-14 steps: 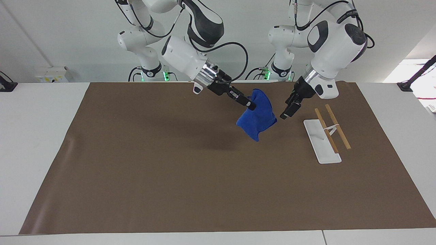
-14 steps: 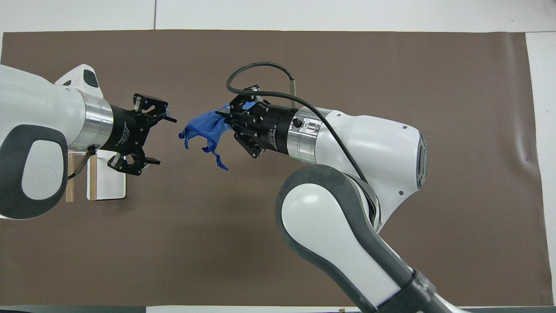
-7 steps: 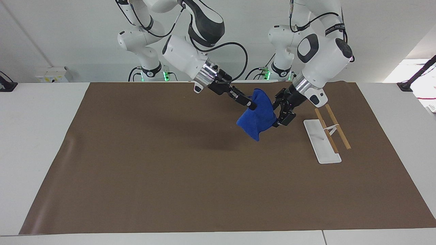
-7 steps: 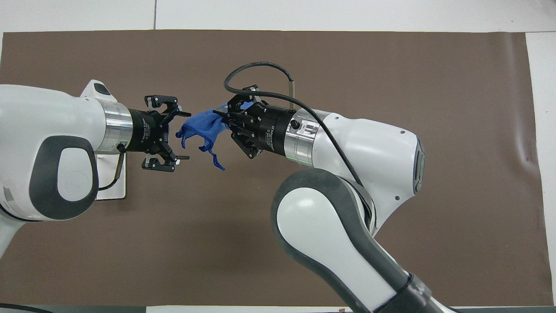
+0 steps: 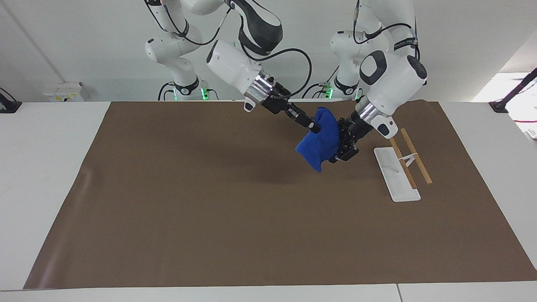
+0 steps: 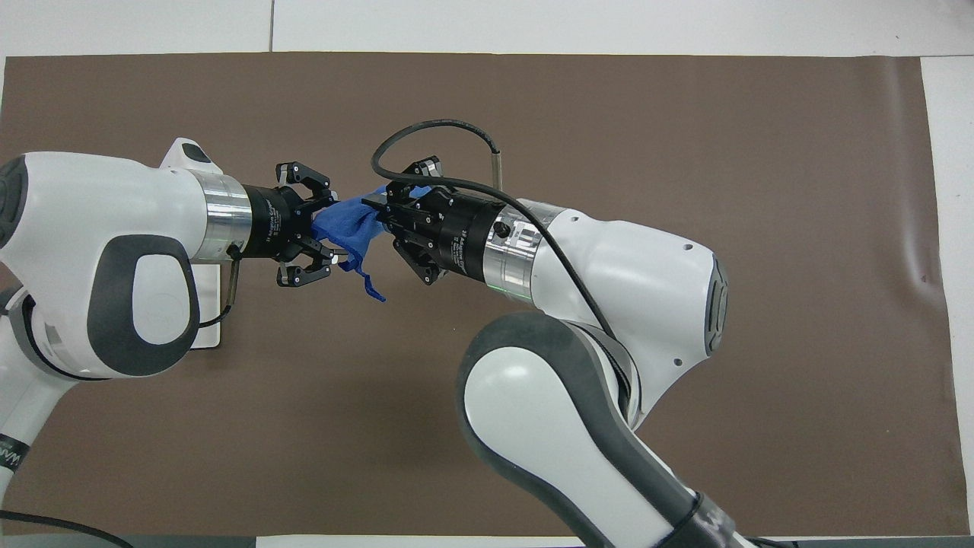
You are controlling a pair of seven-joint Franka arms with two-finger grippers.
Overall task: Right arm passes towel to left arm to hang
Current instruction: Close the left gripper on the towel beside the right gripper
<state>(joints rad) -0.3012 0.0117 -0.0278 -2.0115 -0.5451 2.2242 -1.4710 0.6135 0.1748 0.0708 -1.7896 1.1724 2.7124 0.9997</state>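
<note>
Right arm [image 5: 235,63], large, white, black joint panels: reaches down over the middle of the brown mat [image 5: 209,209], wrist tilted toward the left arm's end of the counter [image 5: 42,167]. Right pincer [image 5: 315,128], black, two-finger: fingertips clamped on the upper edge of the towel.

Towel [image 5: 321,144], bright blue fuzzy microfibre cloth: hangs bunched in the air between the two pincers, clear of the mat.

Left arm [image 5: 390,84], large, white, black joint panels: elbow raised, forearm angled down toward the towel. Left pincer [image 6: 323,240], black, two-finger: its fingers flank the towel's free side and touch the cloth; they are still open and closing, not yet gripping it.

Rack [image 5: 396,174], white flat base with two wooden rails: stands on the mat just beside the left pincer, toward the left arm's end.
</note>
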